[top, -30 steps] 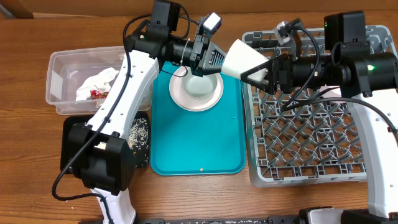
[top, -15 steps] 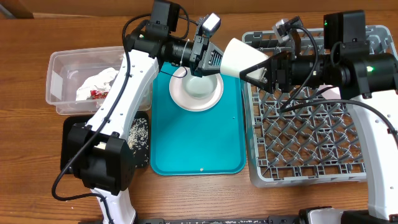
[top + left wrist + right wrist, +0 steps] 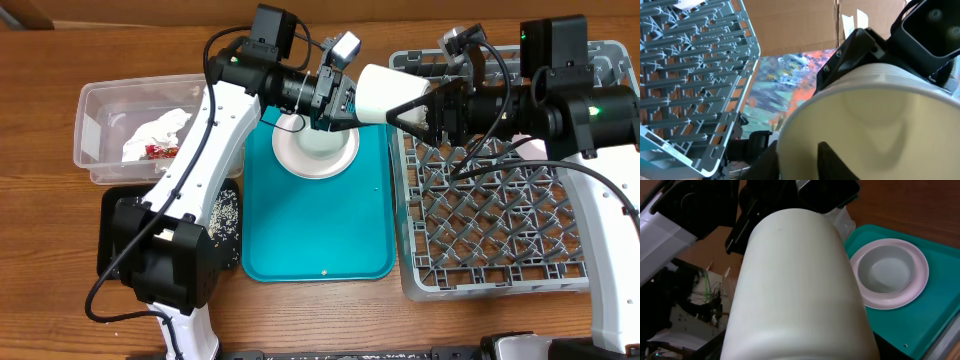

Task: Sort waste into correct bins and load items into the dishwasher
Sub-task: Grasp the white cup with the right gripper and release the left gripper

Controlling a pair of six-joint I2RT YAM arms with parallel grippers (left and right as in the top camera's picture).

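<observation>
Spanning the gap between the two arms, the white cup lies on its side in the air above the far right corner of the teal tray, just beside the far left edge of the grey dish rack, its mouth facing left. The right claw pinches the cup at its closed end, one black finger on either side of the wall. The left claw meets the cup at its mouth; in the left wrist view one dark finger sits inside the cup and the other lies outside the rim, but whether they press on the wall or stand apart from it cannot be told. Below the cup, a round white dish with a deep centre rests on the far end of the teal tray, touched by neither claw. At the left of the tabletop, the clear tub holds the crumpled white napkin and the small red wrapper. Just nearer than the tub, the black tray carries pale crumbs, and the base of the left arm hides much of it. A pale dish can be seen in part in the dish rack, beside the right arm.
</observation>
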